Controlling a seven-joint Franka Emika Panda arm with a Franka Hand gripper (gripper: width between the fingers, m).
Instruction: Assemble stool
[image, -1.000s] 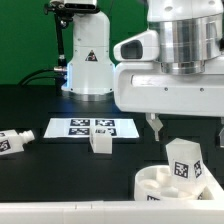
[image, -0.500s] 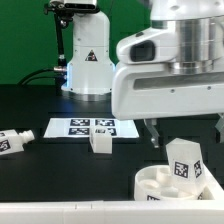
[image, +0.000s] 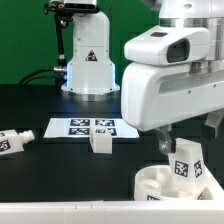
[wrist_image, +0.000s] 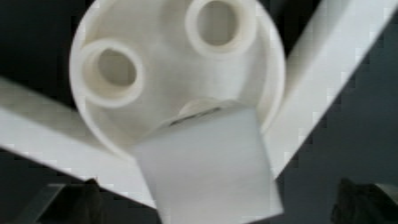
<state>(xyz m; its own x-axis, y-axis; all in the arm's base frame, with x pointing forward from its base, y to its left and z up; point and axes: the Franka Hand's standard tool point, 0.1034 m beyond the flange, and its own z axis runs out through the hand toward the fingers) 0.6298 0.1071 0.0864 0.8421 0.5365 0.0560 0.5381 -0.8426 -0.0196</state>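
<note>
Gripper (wrist_image: 217, 203): jaws spread as wide as they go, gripping nothing; one dark fingertip (wrist_image: 71, 200) on each side of the leaning leg, both clear of it
Seat disc (image: 150, 186): stool's round white rimmed seat, flat on the black table (image: 60, 165) at about 5 o'clock in the exterior view; wrist view shows two round holes in its face
Leg in disc (image: 186, 162): chunky white block, tag facing the camera, leaning in the disc toward its 3 o'clock side, directly under the gripper
Middle leg (image: 101, 142): on its side on the table near the middle of the exterior view, at the marker board's 5 o'clock edge; touching or just beside, cannot tell
Lying leg (image: 12, 141): on its side at 9 o'clock, well apart from the other parts
Marker board (image: 85, 128): flat on the table, between the lying leg and the disc
Arm (image: 175, 80): bulky white housing filling the 2 o'clock part of the exterior view
</note>
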